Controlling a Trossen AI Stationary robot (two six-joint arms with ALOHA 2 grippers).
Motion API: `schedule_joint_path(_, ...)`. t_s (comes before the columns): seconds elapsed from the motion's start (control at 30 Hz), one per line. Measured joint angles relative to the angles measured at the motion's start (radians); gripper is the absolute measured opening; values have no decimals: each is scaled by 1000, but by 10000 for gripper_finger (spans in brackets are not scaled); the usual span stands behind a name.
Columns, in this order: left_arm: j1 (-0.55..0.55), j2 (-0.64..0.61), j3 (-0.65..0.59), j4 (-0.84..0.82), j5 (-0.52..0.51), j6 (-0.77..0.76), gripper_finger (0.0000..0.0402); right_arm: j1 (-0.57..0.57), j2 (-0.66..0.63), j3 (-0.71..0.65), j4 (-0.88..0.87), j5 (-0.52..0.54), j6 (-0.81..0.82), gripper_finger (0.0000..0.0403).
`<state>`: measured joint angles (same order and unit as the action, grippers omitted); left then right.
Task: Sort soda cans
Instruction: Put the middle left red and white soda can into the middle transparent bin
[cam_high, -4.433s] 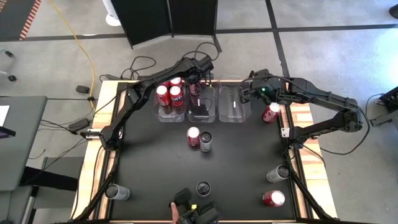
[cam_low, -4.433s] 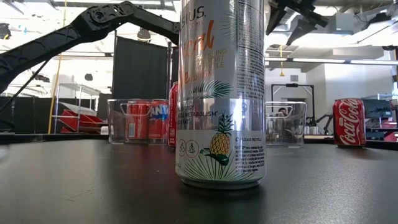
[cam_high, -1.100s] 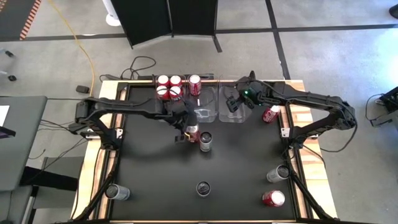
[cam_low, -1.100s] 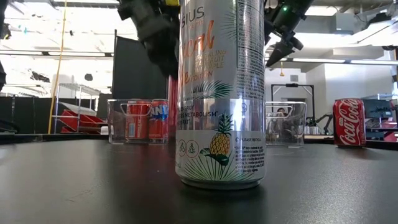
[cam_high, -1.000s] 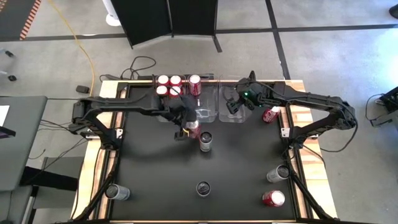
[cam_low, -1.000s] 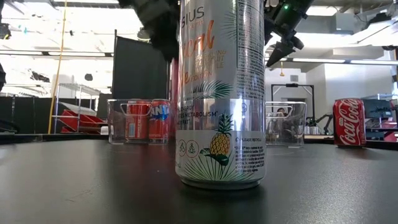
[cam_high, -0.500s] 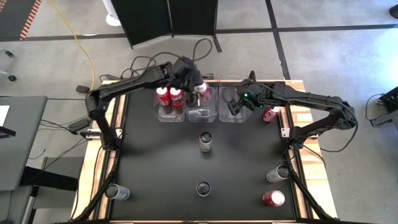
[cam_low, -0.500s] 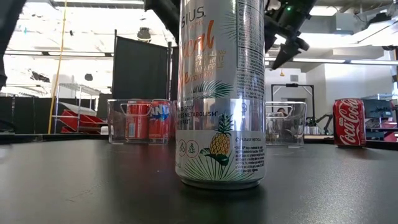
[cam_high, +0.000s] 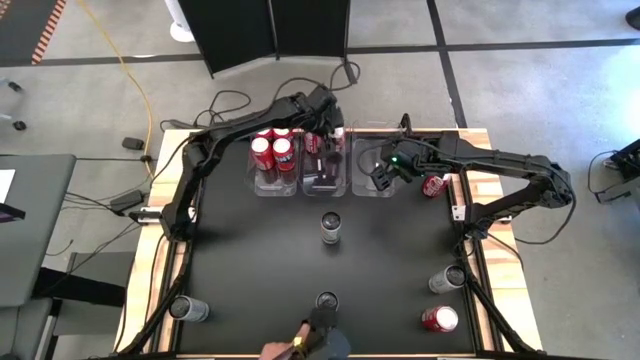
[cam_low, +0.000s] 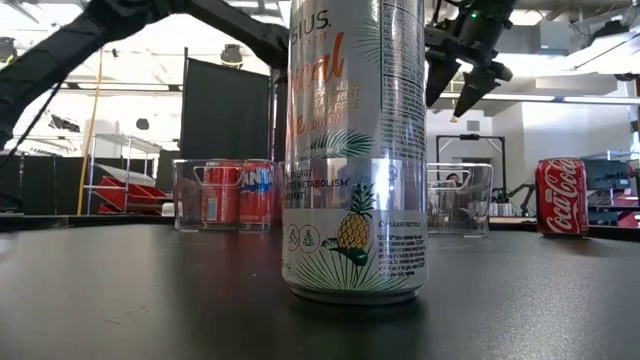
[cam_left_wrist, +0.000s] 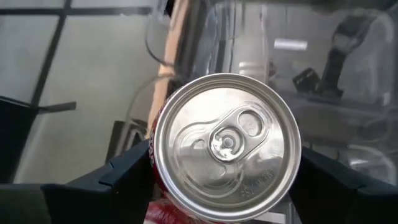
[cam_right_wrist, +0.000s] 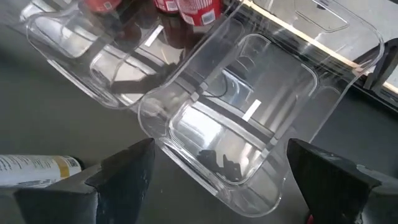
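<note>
While both arms reach over the far row of bins, the scene reads as follows.

Left tool (cam_high: 330, 143): at about twelve o'clock on the counter, above the middle clear bin (cam_high: 324, 180); its fingers (cam_left_wrist: 127, 174) pinch a red soda can (cam_left_wrist: 227, 146) from both sides, the silver top facing the wrist camera.

Right tool (cam_high: 378, 172): at about one o'clock, hanging above the right clear bin (cam_right_wrist: 249, 124), fingers spread with nothing between them.

Left clear bin (cam_high: 272, 180): at eleven o'clock, holding several upright red cans (cam_high: 272, 152).

Counter (cam_high: 250, 260): black, with wooden edges.

Centre can (cam_high: 330, 227): silver-grey with a dark top, upright, just nearer than the middle bin.

Front can (cam_low: 355, 150): tall silver can printed with a pineapple, at six o'clock, close to the low camera.

Other cans: a red can (cam_high: 433, 185) at two o'clock beside the right bin; a silver can (cam_high: 447, 279) and a red can (cam_high: 439, 319) at about four o'clock; a silver can (cam_high: 187, 309) at eight o'clock.

Person: a hand (cam_high: 300, 345) at the near edge, just beside the front can.
</note>
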<state>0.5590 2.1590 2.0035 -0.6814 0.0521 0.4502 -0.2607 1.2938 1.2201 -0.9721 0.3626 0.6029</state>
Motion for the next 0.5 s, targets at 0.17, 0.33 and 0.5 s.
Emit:
schedule_joint_path(0.17, 10, 59, 28, -13, -5, 34, 295, -2, 0, 0, -16, 0, 2, 379)
schedule_joint_path(0.33, 16, 70, 16, -9, -14, 58, 295, -2, 0, 0, -16, 0, 2, 379)
schedule_joint_path(0.5, 31, 70, 15, 6, -24, 32, 299, -9, 0, 0, -15, 1, 2, 379)
